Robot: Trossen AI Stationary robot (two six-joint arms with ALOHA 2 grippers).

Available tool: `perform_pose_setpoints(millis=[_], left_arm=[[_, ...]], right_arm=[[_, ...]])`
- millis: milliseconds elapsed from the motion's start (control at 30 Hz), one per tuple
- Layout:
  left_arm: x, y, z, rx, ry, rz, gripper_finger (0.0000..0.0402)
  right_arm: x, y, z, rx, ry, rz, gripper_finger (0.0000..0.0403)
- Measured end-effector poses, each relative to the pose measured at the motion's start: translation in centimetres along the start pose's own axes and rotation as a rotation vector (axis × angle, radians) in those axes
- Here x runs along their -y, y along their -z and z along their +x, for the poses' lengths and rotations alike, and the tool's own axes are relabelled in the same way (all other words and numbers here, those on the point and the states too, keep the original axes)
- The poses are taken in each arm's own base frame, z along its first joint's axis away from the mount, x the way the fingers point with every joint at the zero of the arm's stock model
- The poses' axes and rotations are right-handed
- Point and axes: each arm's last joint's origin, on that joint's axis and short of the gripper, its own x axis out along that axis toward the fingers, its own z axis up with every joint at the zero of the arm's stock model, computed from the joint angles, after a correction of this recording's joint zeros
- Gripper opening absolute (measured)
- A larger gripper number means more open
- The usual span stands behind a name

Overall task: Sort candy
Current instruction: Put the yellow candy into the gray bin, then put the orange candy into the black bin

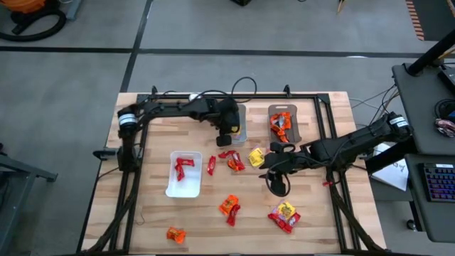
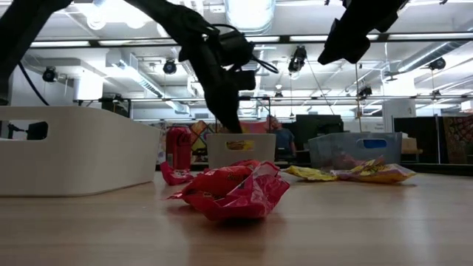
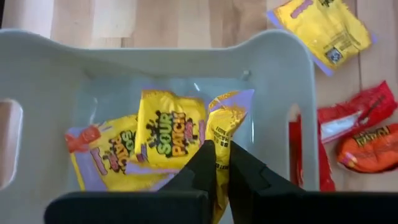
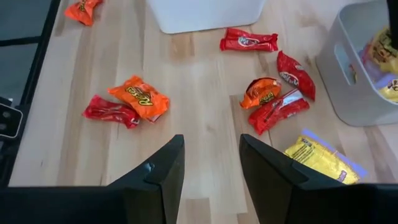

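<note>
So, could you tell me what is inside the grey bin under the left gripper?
Yellow candy packets lie in the grey bin. The shut left gripper pinches one and hides part of the bin's floor.

glossy crinkly candy (image 4: 138, 98), matt wood table (image 4: 199, 106)

Small crinkly wrapped candy packets in red, yellow and orange lie scattered across a wooden table and in three small trays. Yellow packets (image 3: 163, 134) are piled flat in a grey bin, one pinched at its edge. Two red packets (image 1: 183, 167) lie in a white tray; orange ones (image 1: 280, 122) fill a dark tray. Loose on the wood: a yellow packet (image 1: 256, 157) beside a red-and-orange cluster (image 1: 232, 159), a red packet (image 1: 211, 165) near the white tray, an orange-and-red pair (image 1: 229, 208), a red-and-yellow heap (image 1: 284, 215) and a lone orange packet (image 1: 175, 234) near the table's front edge.
</note>
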Motion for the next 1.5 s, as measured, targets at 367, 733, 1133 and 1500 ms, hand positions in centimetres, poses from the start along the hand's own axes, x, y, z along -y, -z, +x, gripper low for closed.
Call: perform_pose_setpoints(millis=[367, 733, 1133, 1500], left_arm=[[-0.5, -0.8, 0.0, -0.012, -0.074, 0.027, 0.0083], [2.2, -1.7, -4.6, 0.099, -0.081, -0.074, 0.0102], [12.8, 1.0, -9.5, 0.533, -0.010, -0.027, 0.0103], [20.7, 7.0, -10.0, 0.673, 0.029, 0.011, 0.0103]], right_arm=[[0.0, 0.0, 0.2, -0.005, 0.002, 0.011, 0.0150], [0.3, -0.1, 0.1, 0.039, 0.118, 0.047, 0.0143], [0.6, 0.7, 1.8, 0.400, 0.231, 0.000, 0.0129], [1.5, 4.1, 3.3, 0.437, 0.167, 0.158, 0.0125]])
